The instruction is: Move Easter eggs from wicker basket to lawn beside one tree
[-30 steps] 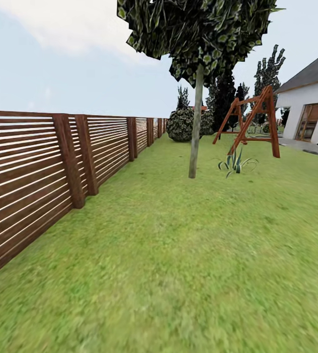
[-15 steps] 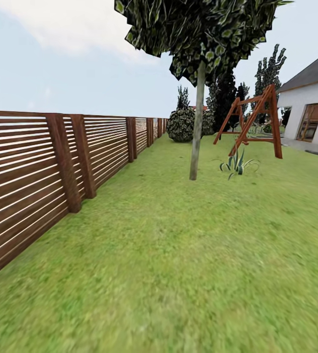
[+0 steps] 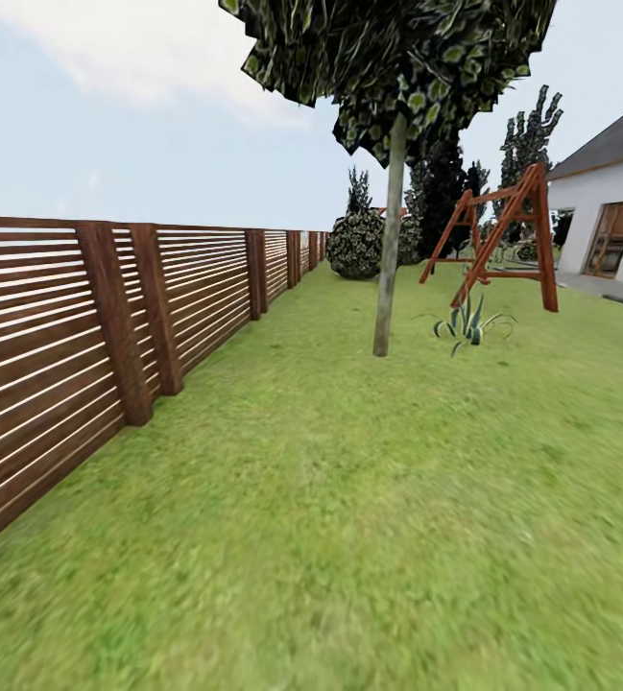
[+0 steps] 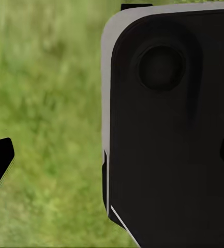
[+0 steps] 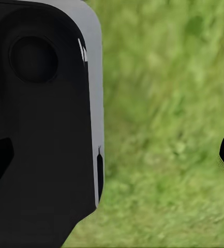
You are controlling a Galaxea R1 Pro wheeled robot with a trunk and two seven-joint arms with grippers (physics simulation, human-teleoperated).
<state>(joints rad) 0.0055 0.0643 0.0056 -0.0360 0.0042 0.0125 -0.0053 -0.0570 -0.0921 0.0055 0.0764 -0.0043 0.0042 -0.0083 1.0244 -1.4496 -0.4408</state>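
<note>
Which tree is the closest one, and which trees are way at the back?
The tree with the thin pale trunk on the lawn is closest. The dark trees stand far behind it, near the wooden swing frame.

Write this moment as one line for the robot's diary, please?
phase: travelling over mottled green lawn | ahead: thin grey-trunked leafy tree | beside: brown slatted wooden fence | far: red-brown wooden swing frame, white house | claws: both open, empty

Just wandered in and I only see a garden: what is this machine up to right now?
Nothing is being handled at this moment. The head view looks across the lawn, with a slatted wooden fence on the left, a tree ahead, a spiky plant and a wooden swing frame beyond it, and a white house on the right. Both wrist views look down at grass beside dark robot body panels.
</note>
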